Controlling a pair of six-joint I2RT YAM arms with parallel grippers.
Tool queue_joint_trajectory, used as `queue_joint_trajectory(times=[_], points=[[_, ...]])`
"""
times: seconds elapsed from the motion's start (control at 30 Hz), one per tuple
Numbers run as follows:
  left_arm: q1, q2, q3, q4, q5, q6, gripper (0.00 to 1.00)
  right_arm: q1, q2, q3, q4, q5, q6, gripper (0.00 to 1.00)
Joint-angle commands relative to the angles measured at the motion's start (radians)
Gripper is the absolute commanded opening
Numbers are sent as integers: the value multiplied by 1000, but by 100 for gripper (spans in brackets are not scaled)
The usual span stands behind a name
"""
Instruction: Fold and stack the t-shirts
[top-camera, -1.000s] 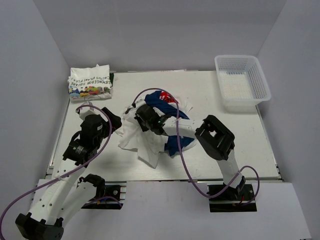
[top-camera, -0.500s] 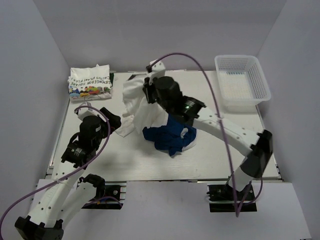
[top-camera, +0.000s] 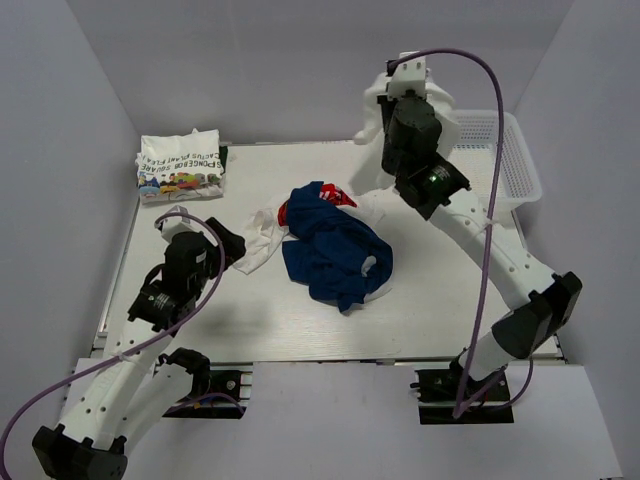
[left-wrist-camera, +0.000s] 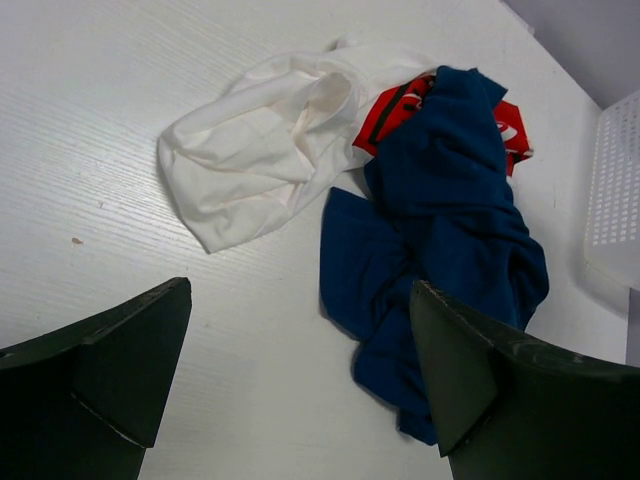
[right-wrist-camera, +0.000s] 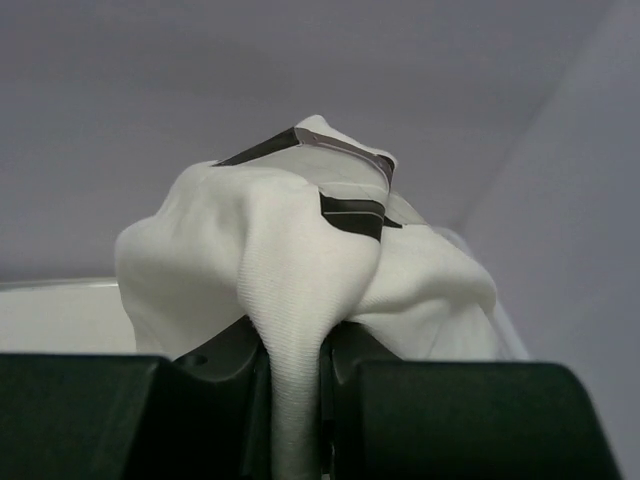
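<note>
Bench (top-camera: 430, 300): white, fills the middle of the top view; its near edge is visible just above the arm bases.

Right arm (top-camera: 480, 240): raised toward the upper centre of the frame, covering the left part of the basket (top-camera: 505, 150).

Left arm (top-camera: 150, 310): lower left, low over the bench.

Blue t-shirt (top-camera: 335, 255): crumpled at bench centre, lying over a red print so that only scraps of red show at its upper edge.

White t-shirt (top-camera: 258, 240): one bunched part is on the bench, touching the blue one's left side, and the rest runs under it. It is hard to tell whether the white cloth at the raised arm is the same garment.

Folded t-shirt (top-camera: 180, 165): upper left corner of the bench, cartoon print and dark lettering facing up, well apart from the pile.

Right tool (right-wrist-camera: 295, 370): fingers pinched together on a fold of white cloth, which drapes over and hides the fingertips.

Left tool (left-wrist-camera: 300, 350): fingers wide apart, holding nothing, just short of the white t-shirt.
</note>
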Motion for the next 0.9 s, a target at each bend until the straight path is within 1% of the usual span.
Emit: queue_joint_trajectory(times=[0.0, 0.03, 0.1, 0.13, 0.17, 0.2, 0.23, 0.27, 0.3, 0.33, 0.37, 0.4, 0.43, 0.5, 0.53, 0.57, 0.6, 0.63, 0.67, 0.7, 0.73, 0.77, 0.8, 0.83, 0.87], points=[[-3, -19, -44, 35, 35, 7, 100, -162, 18, 16, 115, 9, -88, 0], [-3, -19, -44, 46, 44, 7, 100, -191, 56, 20, 112, 0, -75, 0], [-3, -19, -54, 81, 77, 27, 100, -301, 91, 57, 71, -62, -44, 0], [-3, -19, -63, 90, 77, 41, 100, -358, 164, 72, 54, -79, -6, 0], [-3, -19, -63, 90, 87, 50, 100, -386, 193, 92, 33, -120, 34, 0], [-3, -19, -73, 103, 88, 50, 100, -430, 250, 153, -8, -116, 51, 0], [-3, -19, -73, 103, 98, 50, 100, -481, 283, 170, -7, -113, 71, 0], [-3, -19, -86, 112, 98, 50, 100, -501, 344, 207, -7, -108, 109, 0], [-3, -10, -101, 121, 107, 50, 100, -527, 418, 268, -48, -85, 126, 0], [-3, -10, -101, 121, 107, 50, 100, -585, 459, 339, -62, -79, 145, 0], [-3, 2, -115, 130, 120, 50, 100, -603, 568, 376, -88, -82, 186, 0], [-3, 2, -115, 130, 130, 50, 100, -636, 600, 434, -151, -76, 199, 0], [-3, 2, -124, 146, 140, 50, 100, -665, 630, 472, -167, -82, 215, 5], [-3, 13, -135, 159, 149, 50, 100, -701, 693, 474, -187, -106, 248, 27], [-3, 22, -135, 169, 149, 50, 100, -701, 700, 442, -181, -144, 274, 44], [-3, 22, -135, 184, 161, 50, 100, -756, 705, 430, -182, -154, 287, 50], [-3, 31, -144, 184, 161, 40, 100, -767, 705, 418, -205, -166, 336, 66], [-3, 32, -144, 198, 175, 40, 100, -776, 691, 404, -217, -268, 347, 90], [-3, 45, -144, 207, 189, 40, 100, -794, 675, 378, -224, -368, 349, 90], [-3, 45, -144, 207, 189, 40, 100, -794, 644, 378, -230, -369, 352, 90], [-3, 56, -132, 207, 199, 40, 100, -796, 627, 367, -230, -419, 349, 90], [-3, 67, -132, 207, 200, 40, 100, -787, 606, 344, -271, -453, 343, 90], [-3, 67, -132, 207, 200, 40, 100, -784, 537, 332, -283, -515, 361, 90], [-3, 77, -121, 207, 200, 40, 100, -776, 508, 315, -297, -586, 376, 90], [-3, 78, -121, 195, 200, 40, 100, -773, 474, 228, -306, -658, 413, 90]])
